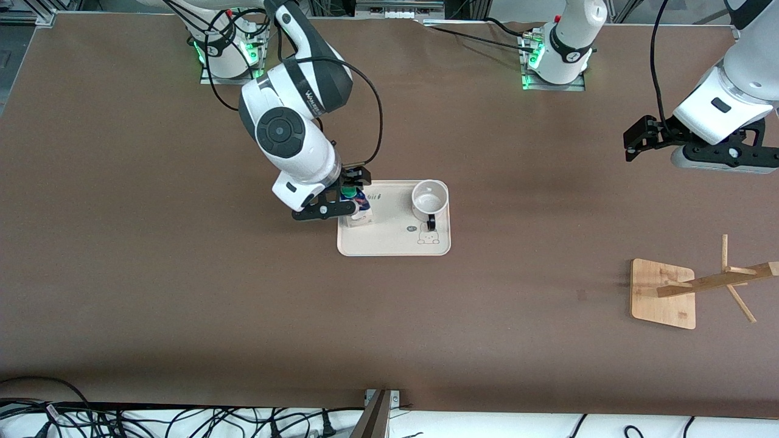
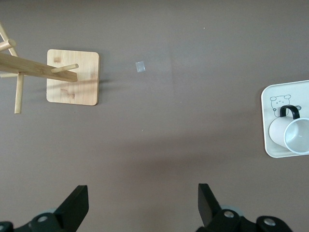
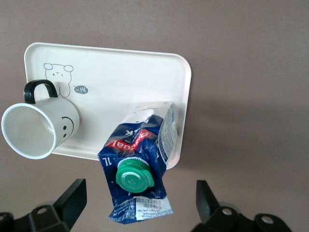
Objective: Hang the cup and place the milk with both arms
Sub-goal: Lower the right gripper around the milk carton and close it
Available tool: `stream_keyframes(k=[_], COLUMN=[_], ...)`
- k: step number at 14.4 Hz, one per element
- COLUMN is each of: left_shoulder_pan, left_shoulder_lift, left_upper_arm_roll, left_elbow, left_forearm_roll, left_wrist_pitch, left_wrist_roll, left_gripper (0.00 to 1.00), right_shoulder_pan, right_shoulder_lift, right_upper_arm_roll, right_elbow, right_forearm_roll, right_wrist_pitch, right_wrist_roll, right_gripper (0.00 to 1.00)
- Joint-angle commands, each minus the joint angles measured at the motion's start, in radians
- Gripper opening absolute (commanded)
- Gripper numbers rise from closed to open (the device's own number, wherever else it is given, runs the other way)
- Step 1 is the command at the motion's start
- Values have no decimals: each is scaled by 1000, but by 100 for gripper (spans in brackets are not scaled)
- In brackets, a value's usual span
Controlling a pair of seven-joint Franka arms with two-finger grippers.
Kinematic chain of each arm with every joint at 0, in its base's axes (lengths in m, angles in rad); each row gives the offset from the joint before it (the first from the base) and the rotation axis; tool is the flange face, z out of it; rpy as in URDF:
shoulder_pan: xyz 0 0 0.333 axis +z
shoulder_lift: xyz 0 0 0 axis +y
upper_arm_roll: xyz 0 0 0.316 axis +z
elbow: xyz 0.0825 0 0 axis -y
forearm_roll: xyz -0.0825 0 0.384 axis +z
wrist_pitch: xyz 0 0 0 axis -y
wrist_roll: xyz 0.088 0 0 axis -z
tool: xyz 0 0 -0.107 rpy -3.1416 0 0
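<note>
Front view: brown table [image 1: 182,292] carries a cream tray [image 1: 395,240] holding the cup [image 1: 429,199] and the milk [image 1: 359,205]; right gripper [image 1: 341,198] over the milk, left gripper [image 1: 639,143] raised above bare tabletop; wooden rack [image 1: 666,292] toward the left arm's end.
Left wrist view: fingers [image 2: 75,205] spread, empty.
Right wrist view: fingers [image 3: 72,198] spread wide either side of the upright carton, not touching

White arms [image 1: 292,146], dark grey joints, black cables.
</note>
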Motion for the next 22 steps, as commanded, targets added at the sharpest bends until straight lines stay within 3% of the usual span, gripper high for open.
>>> stream_keyframes(k=[1, 22], left_shoulder_pan=[3, 3], left_shoulder_lift=[0, 0], left_upper_arm_roll=[0, 0], left_elbow=[11, 13], left_forearm_roll=[-20, -20], left_wrist_pitch=[-18, -18], left_wrist_roll=[15, 17], left_gripper=[100, 100], right_shoulder_pan=[27, 27], right_shoulder_lift=[0, 51], right_upper_arm_roll=[-12, -12], right_elbow=[-4, -6], right_forearm_roll=[3, -3], right_wrist_pitch=[4, 11], right_wrist_roll=[-4, -46], right_gripper=[100, 100])
